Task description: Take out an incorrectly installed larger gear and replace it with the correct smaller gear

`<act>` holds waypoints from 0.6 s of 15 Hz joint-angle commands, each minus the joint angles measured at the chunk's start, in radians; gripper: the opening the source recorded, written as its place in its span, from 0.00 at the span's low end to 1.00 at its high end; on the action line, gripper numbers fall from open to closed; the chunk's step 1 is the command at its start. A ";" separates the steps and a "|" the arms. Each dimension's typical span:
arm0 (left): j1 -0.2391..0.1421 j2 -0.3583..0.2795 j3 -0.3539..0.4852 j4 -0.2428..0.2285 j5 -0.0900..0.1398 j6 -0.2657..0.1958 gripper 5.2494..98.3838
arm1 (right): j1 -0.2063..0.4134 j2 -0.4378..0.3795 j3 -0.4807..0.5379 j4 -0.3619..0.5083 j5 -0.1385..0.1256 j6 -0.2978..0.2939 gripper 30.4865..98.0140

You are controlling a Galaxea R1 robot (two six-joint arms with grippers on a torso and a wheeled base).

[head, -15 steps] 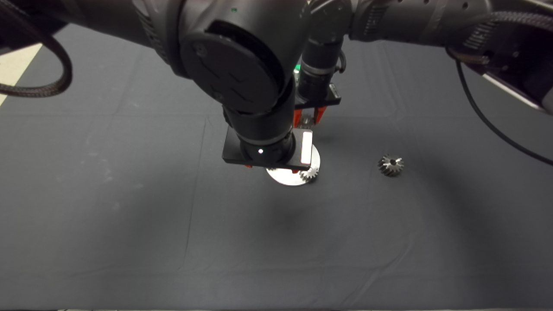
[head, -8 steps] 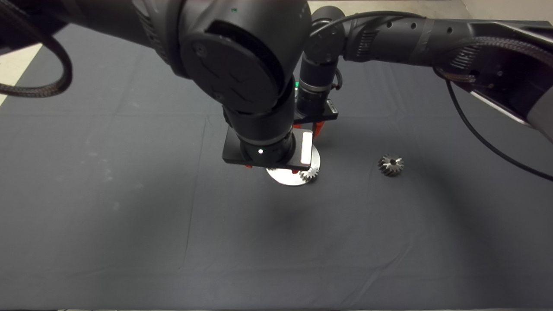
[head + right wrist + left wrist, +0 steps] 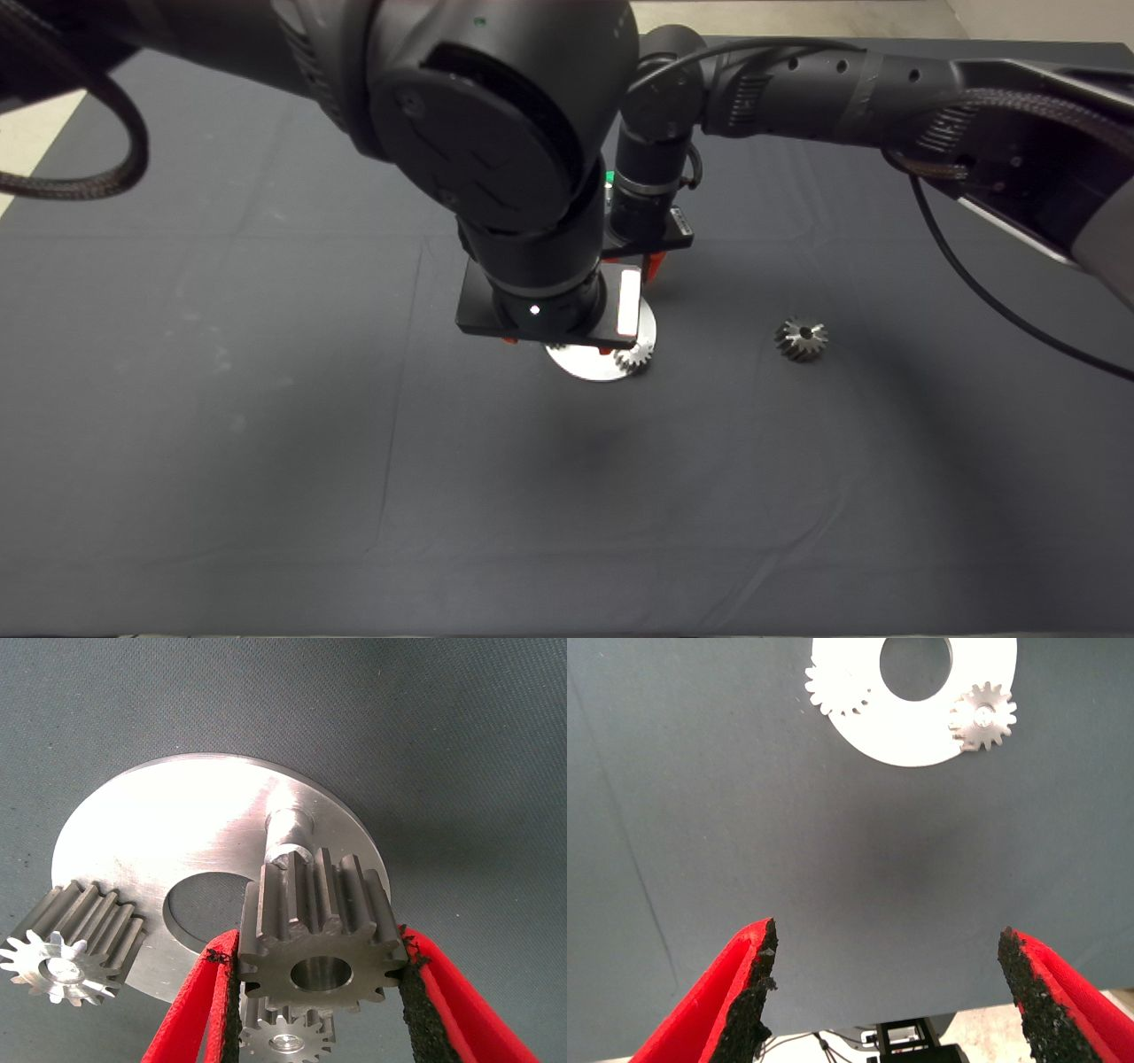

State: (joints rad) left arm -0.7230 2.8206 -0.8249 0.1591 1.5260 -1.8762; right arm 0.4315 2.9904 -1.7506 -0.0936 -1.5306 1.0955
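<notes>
My right gripper [image 3: 317, 948] is shut on the smaller gear [image 3: 319, 935], dark grey with short teeth. It holds the gear just above the round silver plate [image 3: 177, 842], close to a bare peg [image 3: 288, 826]. Two brighter small gears [image 3: 71, 943] [image 3: 283, 1041] sit on the plate's edge. The larger gear [image 3: 802, 338] lies on the mat, to the right of the plate [image 3: 589, 365]. My left gripper [image 3: 890, 992] is open and empty, above the mat beside the plate [image 3: 921, 726]. In the head view the left wrist [image 3: 540, 310] hides most of the plate.
The dark mat [image 3: 266, 443] covers the table. Both arms crowd the middle of the head view. The right arm [image 3: 797, 80] reaches in from the upper right. Pale floor [image 3: 27, 133] shows past the mat's far left corner.
The right arm has come down toward the plate with the smaller gear, and its red fingers are now mostly hidden behind the left wrist. The left arm and the larger gear have not moved.
</notes>
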 commanded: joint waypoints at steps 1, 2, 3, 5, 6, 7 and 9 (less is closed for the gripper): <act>-0.013 0.009 0.004 0.011 0.060 0.000 0.63 | 0.006 0.010 0.011 -0.058 -0.070 -0.008 0.12; -0.012 0.009 0.004 0.011 0.060 0.000 0.63 | 0.007 0.014 0.013 -0.060 -0.069 -0.008 0.12; -0.012 0.009 0.004 0.011 0.060 0.000 0.63 | 0.007 0.016 0.011 -0.064 -0.069 -0.008 0.12; -0.012 0.011 0.004 0.013 0.060 0.000 0.63 | 0.007 0.016 0.013 -0.071 -0.069 -0.008 0.12; -0.012 0.018 0.000 0.013 0.059 0.000 0.63 | 0.007 0.016 0.013 -0.071 -0.069 -0.008 0.12; -0.012 0.030 -0.006 0.016 0.059 0.002 0.63 | 0.009 0.016 0.017 -0.071 -0.069 -0.006 0.12; -0.012 0.053 -0.023 0.020 0.059 0.002 0.63 | 0.010 0.015 0.019 -0.069 -0.072 -0.006 0.12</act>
State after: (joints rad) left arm -0.7202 2.8374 -0.8279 0.1626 1.5264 -1.8762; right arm 0.4291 2.9977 -1.7438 -0.1164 -1.5432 1.0926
